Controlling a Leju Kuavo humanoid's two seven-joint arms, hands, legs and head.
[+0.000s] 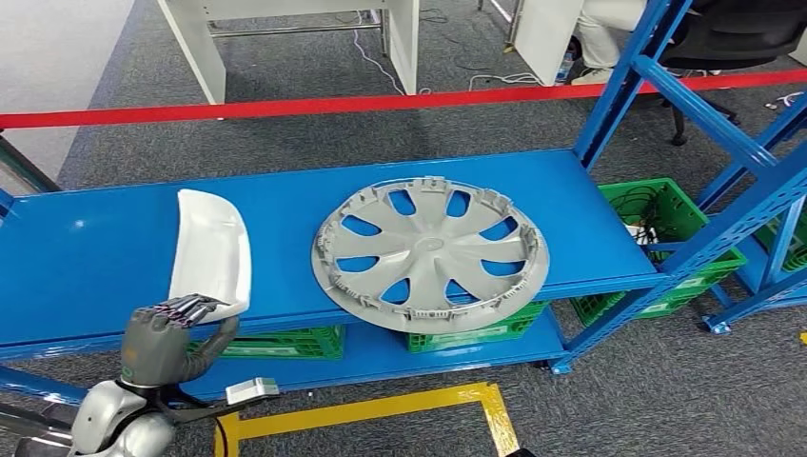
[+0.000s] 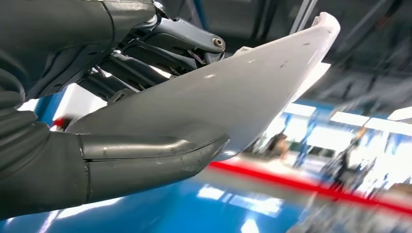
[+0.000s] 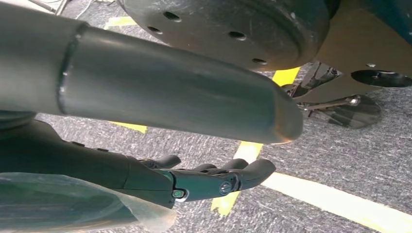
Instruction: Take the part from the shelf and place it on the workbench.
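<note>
Left hand (image 1: 169, 335) gripping curved, glossy white part (image 1: 211, 250), blue metal shelf (image 1: 86, 257)

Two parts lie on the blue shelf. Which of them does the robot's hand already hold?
The white curved part, at the shelf's left end. The left hand grips its near edge, fingers over the top and thumb beneath. The grey round wheel cover lies untouched further right.

No readable text, label, brand, number or sign on any surface in view
</note>
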